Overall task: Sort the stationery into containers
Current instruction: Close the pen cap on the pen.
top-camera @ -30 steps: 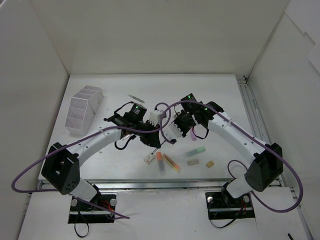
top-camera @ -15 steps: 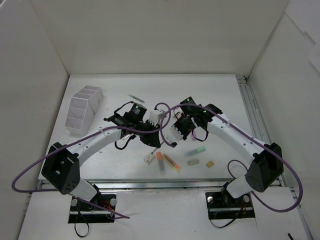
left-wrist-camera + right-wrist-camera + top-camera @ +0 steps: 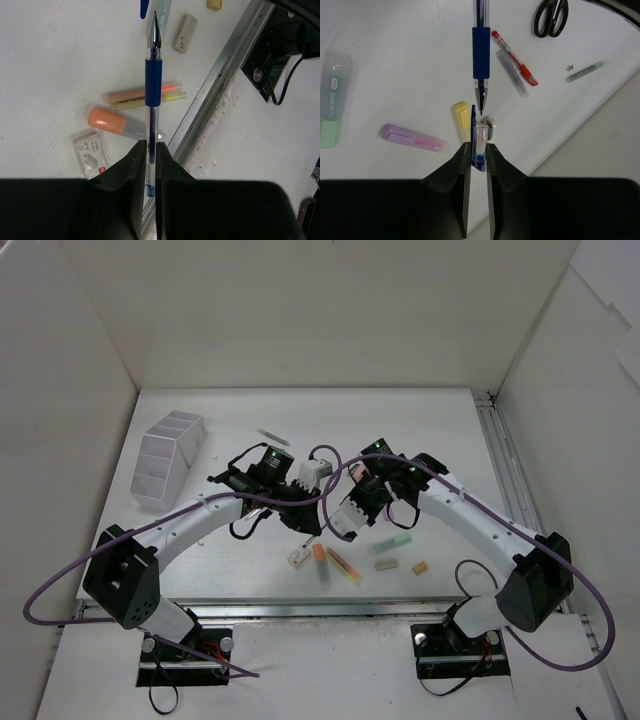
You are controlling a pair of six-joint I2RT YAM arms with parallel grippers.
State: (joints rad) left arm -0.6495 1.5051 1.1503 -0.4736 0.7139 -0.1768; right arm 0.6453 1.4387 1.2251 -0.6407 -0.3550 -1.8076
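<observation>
My left gripper (image 3: 150, 145) is shut on a blue pen (image 3: 153, 80), whose bare tip points away from me. My right gripper (image 3: 479, 147) is shut on a clear pen cap with a blue clip (image 3: 479, 135), its open end facing the pen's tip (image 3: 481, 106) a short gap away. The two grippers meet above the table's middle, left (image 3: 325, 485) and right (image 3: 342, 498). The white organiser (image 3: 165, 458) stands at the far left. Black scissors (image 3: 551, 17), a red pen (image 3: 515, 57) and a pink highlighter (image 3: 412, 137) lie below.
Near the front edge lie an orange highlighter (image 3: 320, 558), pink and yellow highlighters (image 3: 343, 565), a staple box (image 3: 299, 558), a green highlighter (image 3: 394, 540) and two erasers (image 3: 386, 563). A thin green item (image 3: 270, 436) lies farther back. Walls enclose three sides.
My right wrist has shifted slightly toward the near side with the cap. The left arm and pen have stayed put.
</observation>
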